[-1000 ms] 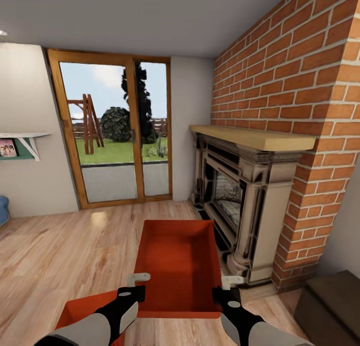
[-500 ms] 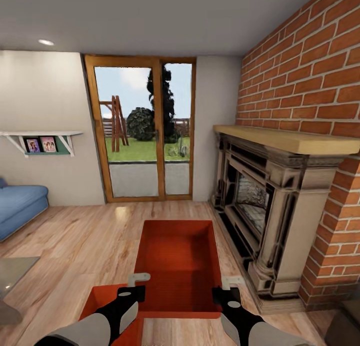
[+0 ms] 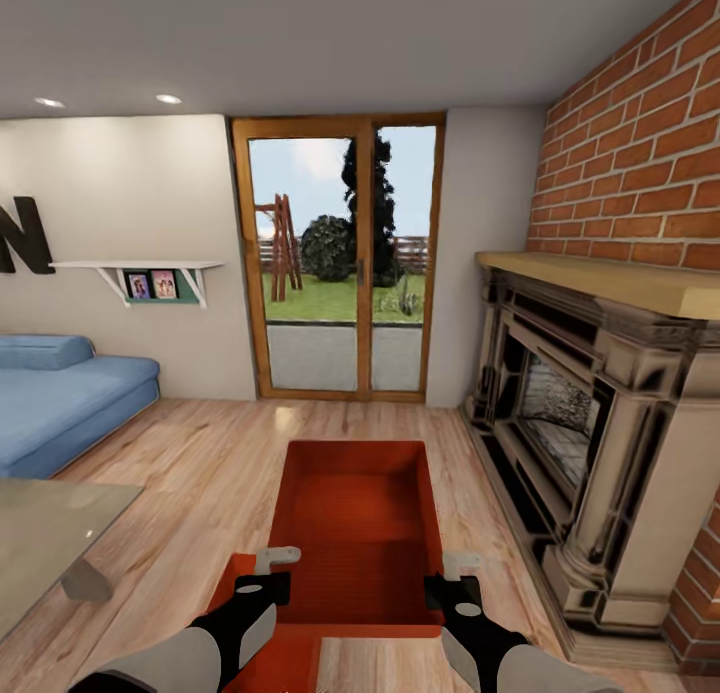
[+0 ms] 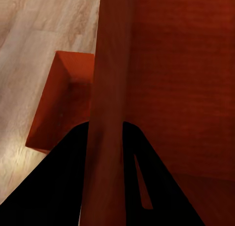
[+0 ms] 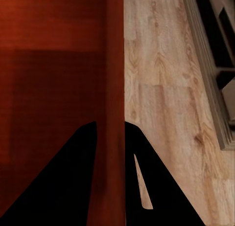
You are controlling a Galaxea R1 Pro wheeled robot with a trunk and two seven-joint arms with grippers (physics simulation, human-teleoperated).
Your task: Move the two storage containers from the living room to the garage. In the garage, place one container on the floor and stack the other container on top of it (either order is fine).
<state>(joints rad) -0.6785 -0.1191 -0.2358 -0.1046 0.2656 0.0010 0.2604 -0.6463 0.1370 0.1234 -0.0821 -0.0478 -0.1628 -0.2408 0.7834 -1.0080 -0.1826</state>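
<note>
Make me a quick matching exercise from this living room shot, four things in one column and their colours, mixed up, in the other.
Things:
1. sofa
2. held storage container
3. mantel shelf
4. letter on the wall

Colours:
A. black
B. orange-red
C. blue
D. light wood

Pairs: 1-C, 2-B, 3-D, 4-A

two orange-red storage containers [image 3: 360, 533] [image 3: 285, 658], two grippers [image 3: 262, 573] [image 3: 458, 580], one blue sofa [image 3: 60, 398], one brick fireplace [image 3: 590, 443].
</note>
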